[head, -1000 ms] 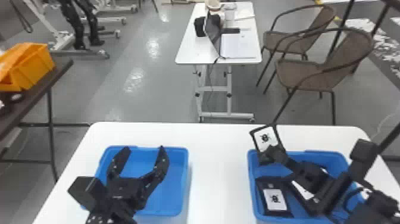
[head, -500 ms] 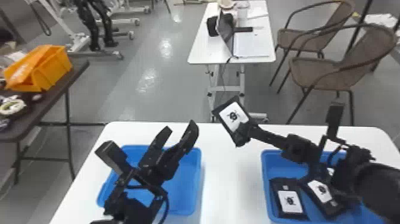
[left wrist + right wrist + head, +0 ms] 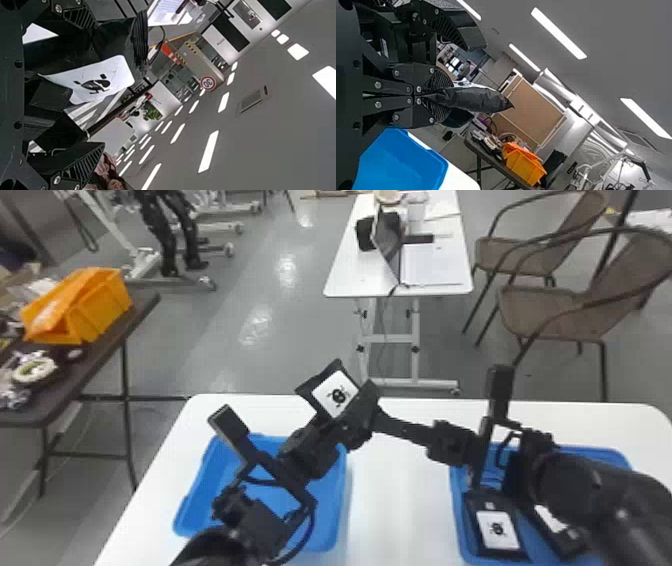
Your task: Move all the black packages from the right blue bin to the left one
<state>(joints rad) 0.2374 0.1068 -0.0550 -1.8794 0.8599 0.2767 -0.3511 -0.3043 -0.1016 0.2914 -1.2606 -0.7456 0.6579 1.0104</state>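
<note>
Head view, right gripper [image 3: 361,409] clamped on a raised black package [image 3: 336,394] near the left blue bin [image 3: 327,510], left gripper [image 3: 312,450] with fingers apart beside it, two more black packages [image 3: 497,530] in the right blue bin [image 3: 600,455]

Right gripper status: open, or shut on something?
Shut on a black package: in its wrist view, the right gripper pinches the package's near edge between both fingers.
</note>
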